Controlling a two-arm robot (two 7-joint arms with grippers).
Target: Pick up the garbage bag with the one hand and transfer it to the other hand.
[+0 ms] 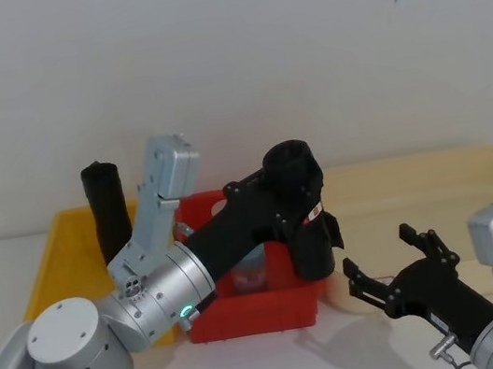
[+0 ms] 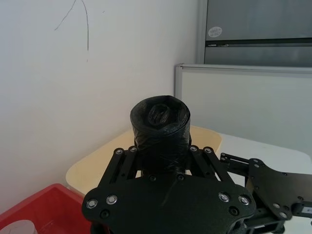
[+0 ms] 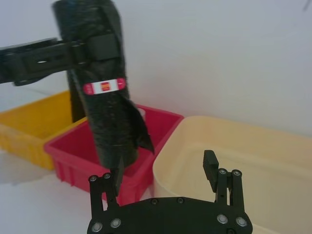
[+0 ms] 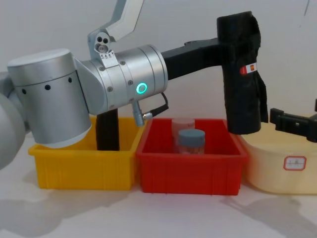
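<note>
Chest view showed the garbage bag (image 4: 241, 74) upright in the air, its lower end just above the three o'clock edge of the red bin (image 4: 188, 171). The left gripper (image 4: 225, 45) had its jaws clamped on the roll's upper part, above the sticker. In the head view the right gripper (image 1: 381, 255) sat at about four o'clock of the roll, apart from it, jaws spread wide over the cream tub (image 4: 277, 178).

The lift looked done and the handover was the step in hand. The right jaws would need to straddle the free lower half and close before the left let go. A loose flap of film on that side might foul the grip. A jar (image 4: 190, 141) stood in the red bin. A second black roll (image 4: 107, 131) stood in the yellow bin (image 4: 84, 171) at nine o'clock, well clear.
</note>
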